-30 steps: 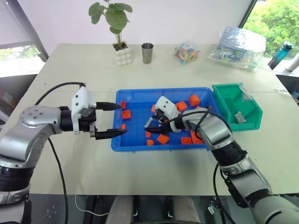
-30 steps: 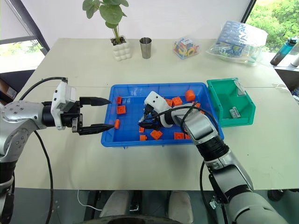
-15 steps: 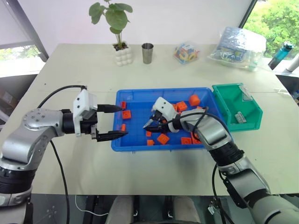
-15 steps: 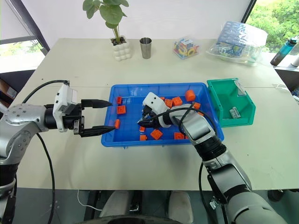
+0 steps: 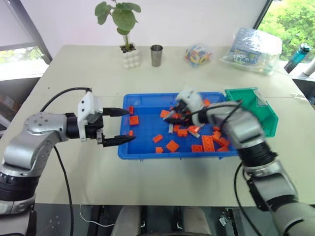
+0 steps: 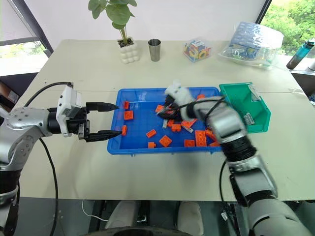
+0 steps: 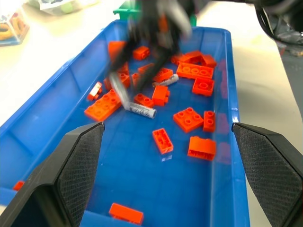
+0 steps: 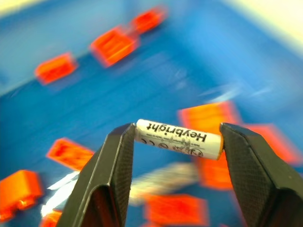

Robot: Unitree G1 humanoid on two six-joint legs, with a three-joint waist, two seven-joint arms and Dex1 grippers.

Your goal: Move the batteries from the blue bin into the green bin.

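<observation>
Carrying step: your right pincer grips a battery end to end.
Next, carry it rightward over the green bin, then release.

Silver-grey jointed arms, white wrist housings, black textured jaws, looping black cables

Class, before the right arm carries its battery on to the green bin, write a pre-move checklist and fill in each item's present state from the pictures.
1. Small silver-grey cylindrical battery gripped end to end between the right end effector's fingers: ok.
2. Battery lifted clear of the large shallow bright-blue plastic bin: ok.
3. Small deep green plastic bin unobstructed, beside the blue bin: ok.
4. Left end effector open at the blue bin's left end, away from the carrying path: ok.
5. Batteries left among the orange toy bricks: ok, they lie in the blue bin.
</observation>
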